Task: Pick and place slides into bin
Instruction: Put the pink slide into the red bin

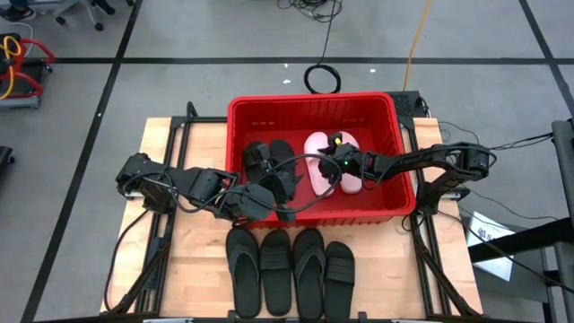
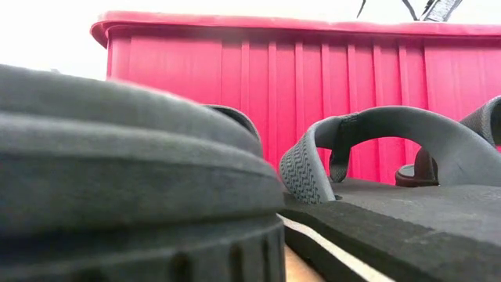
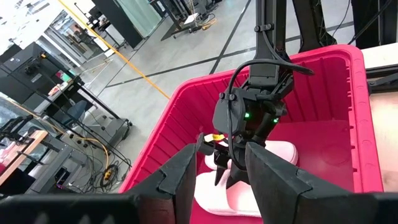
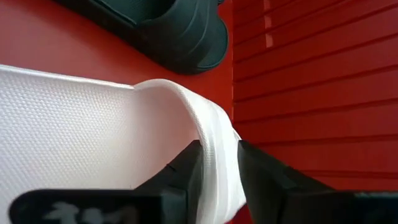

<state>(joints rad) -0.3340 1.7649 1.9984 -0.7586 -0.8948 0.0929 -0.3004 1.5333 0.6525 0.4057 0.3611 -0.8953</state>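
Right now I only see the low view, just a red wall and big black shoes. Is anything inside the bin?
Observer: Yes. Two pink slides and some black slides lie in the bin.
Operator: Where are the arms?
Observer: The right gripper is down in the bin, pinching one of the pink slides by its strap.
Operator: And the other one?
Observer: The left gripper is open and holds nothing, over the bin's near edge.

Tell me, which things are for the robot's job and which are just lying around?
For the job: red bin; pink slides inside it, one pinched by the right gripper; black slides in the bin; four black slides on the table; left gripper, open.
Lying about: cable loop on the floor; yellow cable.
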